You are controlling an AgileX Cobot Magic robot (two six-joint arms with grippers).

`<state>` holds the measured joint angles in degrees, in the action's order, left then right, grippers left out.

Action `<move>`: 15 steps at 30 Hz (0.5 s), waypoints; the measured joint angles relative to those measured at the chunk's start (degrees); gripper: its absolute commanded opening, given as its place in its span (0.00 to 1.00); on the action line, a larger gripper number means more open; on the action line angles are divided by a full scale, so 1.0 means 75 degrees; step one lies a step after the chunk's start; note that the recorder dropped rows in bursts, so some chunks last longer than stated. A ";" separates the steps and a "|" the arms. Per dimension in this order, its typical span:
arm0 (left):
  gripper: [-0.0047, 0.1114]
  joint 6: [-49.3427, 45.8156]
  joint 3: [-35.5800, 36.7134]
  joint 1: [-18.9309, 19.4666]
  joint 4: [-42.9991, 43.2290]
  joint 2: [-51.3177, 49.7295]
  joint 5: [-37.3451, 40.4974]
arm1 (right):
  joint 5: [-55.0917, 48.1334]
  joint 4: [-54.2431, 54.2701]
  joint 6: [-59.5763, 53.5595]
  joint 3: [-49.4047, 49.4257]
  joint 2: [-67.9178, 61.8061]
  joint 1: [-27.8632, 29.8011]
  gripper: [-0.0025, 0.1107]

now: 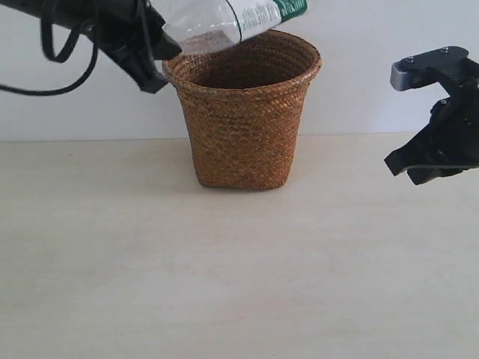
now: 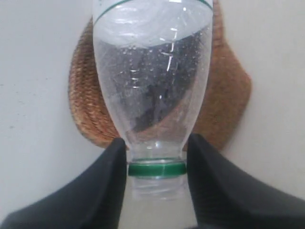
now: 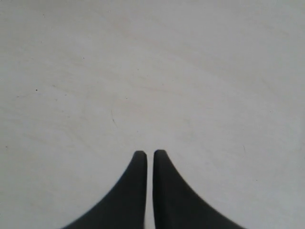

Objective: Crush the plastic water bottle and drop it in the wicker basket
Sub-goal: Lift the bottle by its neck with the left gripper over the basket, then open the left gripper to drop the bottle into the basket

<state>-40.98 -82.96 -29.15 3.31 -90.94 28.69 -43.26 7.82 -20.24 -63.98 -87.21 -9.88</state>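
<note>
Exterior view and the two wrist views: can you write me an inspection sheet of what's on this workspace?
Surface: pale tabletop, no spills seen.
Job's things: clear plastic bottle with green-and-white label held tilted above the brown woven wicker basket, which stands upright.
Clutter: nothing seen.
Grippers: left gripper shut on the bottle's neck; right gripper shut, empty, above the table.
Cables: black cable looping beside the left gripper.
Surroundings: plain white wall.

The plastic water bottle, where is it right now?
In the exterior view the plastic water bottle is at the top, held by its neck in the left gripper, just above the wicker basket.
</note>
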 measured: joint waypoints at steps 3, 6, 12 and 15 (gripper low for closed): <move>0.07 0.0190 -0.1282 0.0246 0.0216 -0.1107 0.0000 | 0.0099 0.0052 0.0021 0.0000 0.0000 0.0000 0.02; 0.07 0.0222 -0.2135 0.0389 0.0248 -0.1882 0.0118 | 0.0148 0.0052 0.0021 0.0000 0.0000 0.0000 0.02; 0.58 0.0238 -0.3673 0.0462 0.0292 -0.3565 0.0345 | 0.0179 0.0052 0.0021 0.0000 0.0000 0.0000 0.02; 0.80 0.0296 -0.3948 0.0462 0.0378 -0.3786 0.0563 | 0.0182 0.0052 0.0021 0.0000 0.0000 0.0000 0.02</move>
<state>-38.76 -112.57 -25.69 6.14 -119.33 32.91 -41.90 8.21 -20.08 -63.98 -87.21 -9.88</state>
